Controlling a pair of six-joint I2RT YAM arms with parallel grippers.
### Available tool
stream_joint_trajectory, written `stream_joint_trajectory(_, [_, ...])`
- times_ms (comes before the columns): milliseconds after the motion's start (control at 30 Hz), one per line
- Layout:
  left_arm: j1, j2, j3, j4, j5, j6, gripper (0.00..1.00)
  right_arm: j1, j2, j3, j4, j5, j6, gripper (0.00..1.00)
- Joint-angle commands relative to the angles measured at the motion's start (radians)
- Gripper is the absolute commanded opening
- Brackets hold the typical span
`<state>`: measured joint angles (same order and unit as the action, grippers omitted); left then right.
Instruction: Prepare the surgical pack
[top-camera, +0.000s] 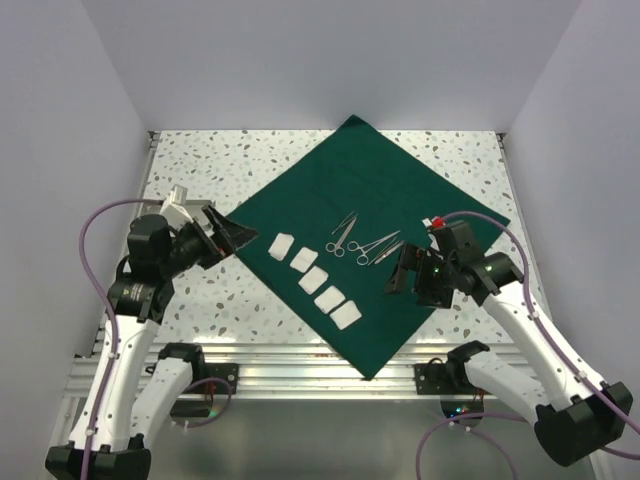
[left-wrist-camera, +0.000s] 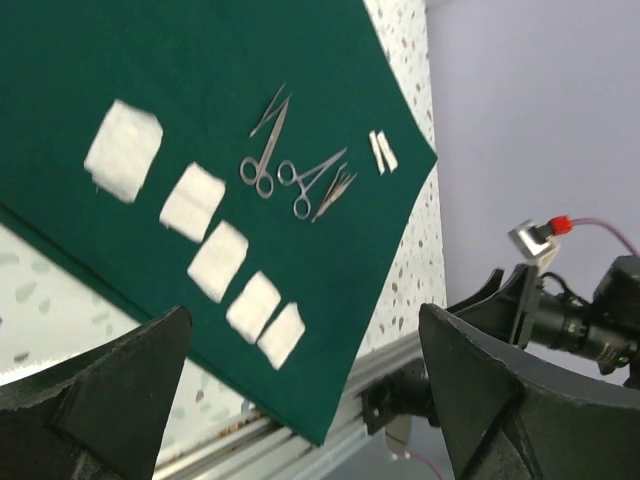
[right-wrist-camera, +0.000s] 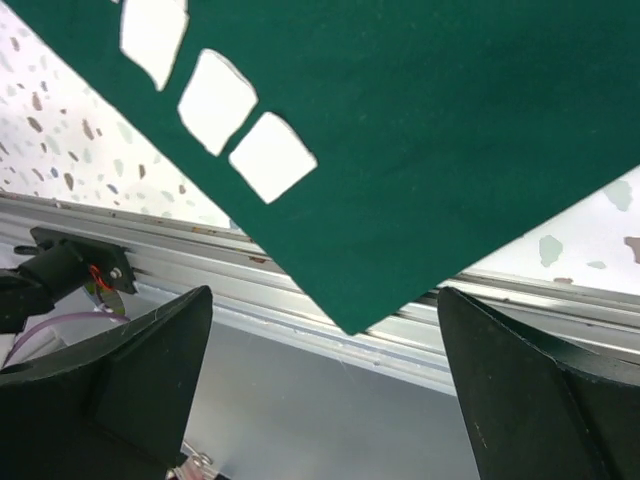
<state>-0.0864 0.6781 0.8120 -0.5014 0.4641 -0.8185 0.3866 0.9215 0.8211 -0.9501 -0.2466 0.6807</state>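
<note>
The dark green drape (top-camera: 400, 190) is lying spread flat, diamond-wise, on the speckled table (top-camera: 200, 160), carrying 5 white gauze squares (top-camera: 312, 278) in a diagonal row with silver instruments (top-camera: 360, 242) just beside them. The left gripper (top-camera: 238, 238) is hovering at the drape's left corner, jaws gaping wide and holding nothing. The right gripper (top-camera: 400, 272) is hanging over its near-right part, likewise wide open and empty.

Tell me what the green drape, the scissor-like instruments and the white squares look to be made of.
drape: probably cloth, dark green and matte; it lies flat with no glare.
instruments: likely polished steel; thin, silver, with bright glints.
white squares: seemingly gauze or another soft fabric, matte; the edges look slightly fuzzy and uneven. The weave is too small to confirm.
</note>
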Motion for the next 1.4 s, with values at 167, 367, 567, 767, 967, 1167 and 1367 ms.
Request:
stream_joint_trajectory(167, [-0.001,-0.011,-0.066,-0.085,0.091,-0.065,1.0,0.003,-0.029,-0.037,0.025,-0.153,-0.031,0.99])
stream_joint_trajectory(367, [-0.001,0.17,0.071,-0.302,-0.023,0.237,0.99,0.087,-0.017,-0.25,0.336,-0.225,0.236,0.91])
stream_joint_trajectory(567, [-0.024,0.27,0.213,-0.465,-0.203,0.317,0.94,0.248,0.049,-0.292,0.486,-0.097,0.436,0.73])
stream_joint_trajectory(767, [-0.047,0.262,0.139,-0.483,-0.2,0.32,0.9,0.342,0.207,-0.28,0.6,0.0,0.49,0.64])
stream_joint_trajectory(967, [-0.052,0.282,0.151,-0.508,-0.203,0.329,0.89,0.382,0.192,-0.329,0.643,0.107,0.563,0.56])
stream_joint_trajectory(1167, [-0.052,0.314,0.161,-0.503,-0.188,0.329,0.88,0.38,0.168,-0.416,0.74,0.162,0.606,0.48])
stream_joint_trajectory(1367, [-0.053,0.33,0.141,-0.477,-0.156,0.325,0.84,0.382,0.224,-0.43,0.826,0.165,0.608,0.47])
